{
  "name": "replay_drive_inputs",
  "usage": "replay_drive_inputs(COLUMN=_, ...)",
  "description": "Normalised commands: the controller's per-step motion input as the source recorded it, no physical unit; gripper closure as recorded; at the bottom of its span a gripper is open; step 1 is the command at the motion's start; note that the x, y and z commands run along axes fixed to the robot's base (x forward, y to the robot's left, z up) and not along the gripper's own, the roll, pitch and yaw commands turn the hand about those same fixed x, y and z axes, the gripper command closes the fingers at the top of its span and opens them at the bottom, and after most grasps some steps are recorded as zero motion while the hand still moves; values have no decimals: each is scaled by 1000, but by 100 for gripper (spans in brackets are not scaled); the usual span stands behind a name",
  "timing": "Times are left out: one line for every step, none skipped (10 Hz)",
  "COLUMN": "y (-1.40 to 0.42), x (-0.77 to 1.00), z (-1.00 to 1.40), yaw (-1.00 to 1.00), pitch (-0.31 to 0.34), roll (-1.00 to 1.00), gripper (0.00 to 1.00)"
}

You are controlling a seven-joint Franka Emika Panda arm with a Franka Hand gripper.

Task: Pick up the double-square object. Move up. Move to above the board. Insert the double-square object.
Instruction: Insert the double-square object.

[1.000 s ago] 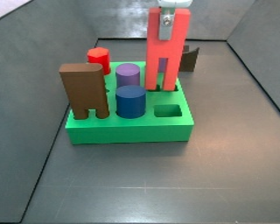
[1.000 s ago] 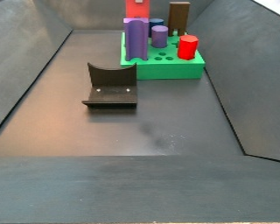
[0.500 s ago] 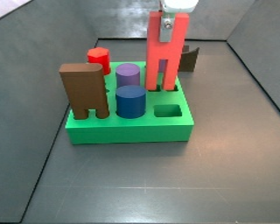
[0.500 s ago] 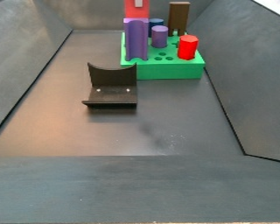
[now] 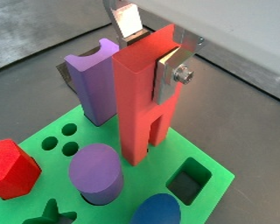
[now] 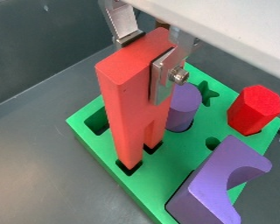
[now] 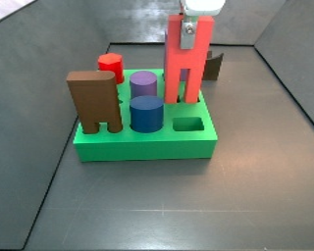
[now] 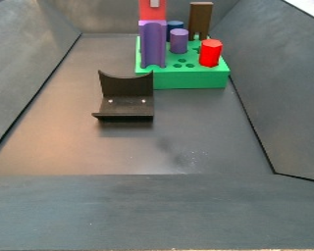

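While clamped by the end effector (image 6: pixel 154 59) near its top, double-square object (image 6: pixel 133 109) noted upright over the board (image 6: pixel 101 140), long axis vertical, both legs still outside the square holes just below; insertion judged incomplete.

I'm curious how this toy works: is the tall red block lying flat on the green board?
No, the tall red block stands upright, its legs down at the green board, with the gripper clamped on its top.
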Motion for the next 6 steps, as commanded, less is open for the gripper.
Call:
replay_drive_inputs(y=0, x=0, z=-203, yaw=0, pitch=-11, roll=-24, gripper=100)
replay_drive_inputs(y=100, x=0, z=-203, yaw=14, pitch=0, roll=-14, gripper=100)
replay_drive_inputs(y=146, x=0, z=-211, yaw=57, pitch=0, roll=-10, gripper=100)
replay_drive_inputs(y=143, x=49, z=-223, yaw=51, pitch=0, roll=-43, gripper=100)
replay_drive_inputs(y=120, x=69, z=-217, yaw=14, pitch=0, roll=-66, gripper=100)
replay_drive_inputs(y=37, x=23, z=-206, yaw=0, pitch=-3, roll=-77, gripper=100)
